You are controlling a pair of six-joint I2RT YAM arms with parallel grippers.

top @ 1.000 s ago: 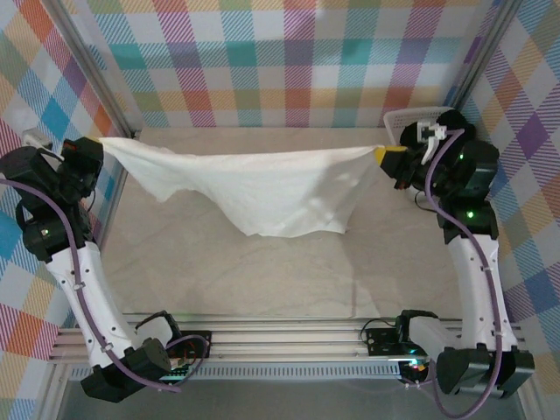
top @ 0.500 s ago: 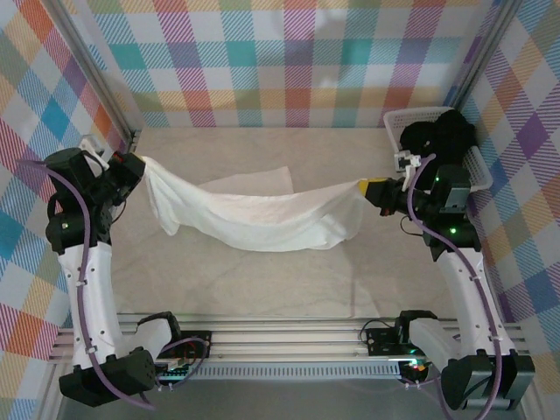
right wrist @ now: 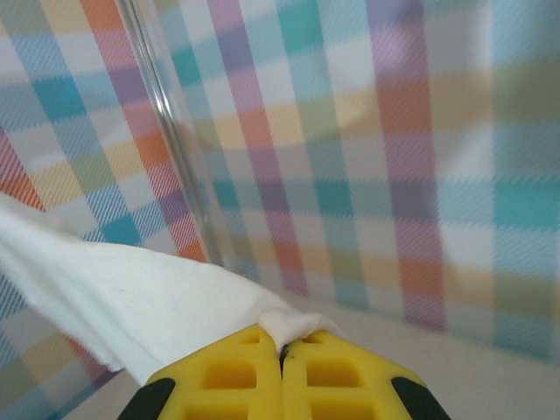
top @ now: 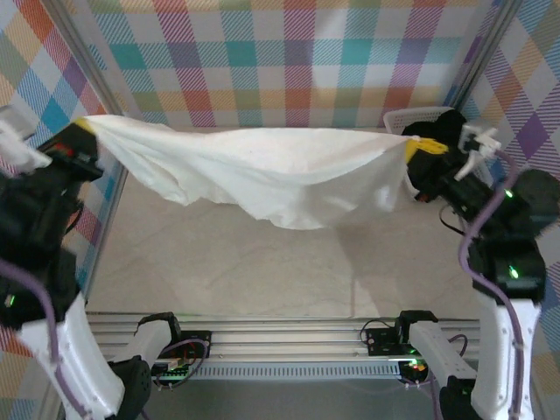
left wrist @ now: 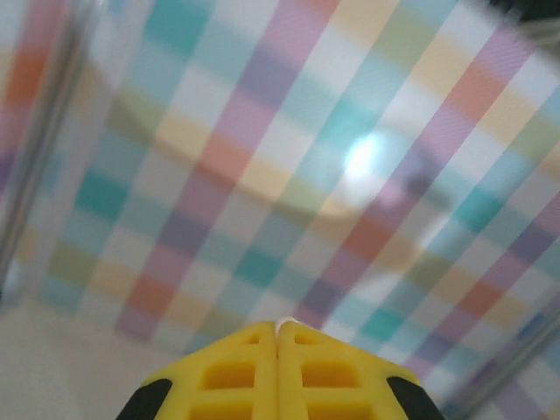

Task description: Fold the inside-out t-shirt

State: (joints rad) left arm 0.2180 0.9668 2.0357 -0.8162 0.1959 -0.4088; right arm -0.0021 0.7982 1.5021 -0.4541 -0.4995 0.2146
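The t-shirt (top: 262, 179) is plain white, the walls (top: 289, 61) plaid in orange, teal, purple and yellow, the left pincer (top: 81, 125) and right pincer (top: 426, 145) yellow-tipped, the desk (top: 262, 271) beige.

One white t-shirt (top: 271, 175). Two robot arms, a left arm (top: 39, 219) and a right arm (top: 512, 262), with one pair of yellow jaws on each. One white plastic basket (top: 411, 115) in the far right corner. One pale counter (top: 262, 271). Three checked walls (top: 297, 61): one behind, one on either side.
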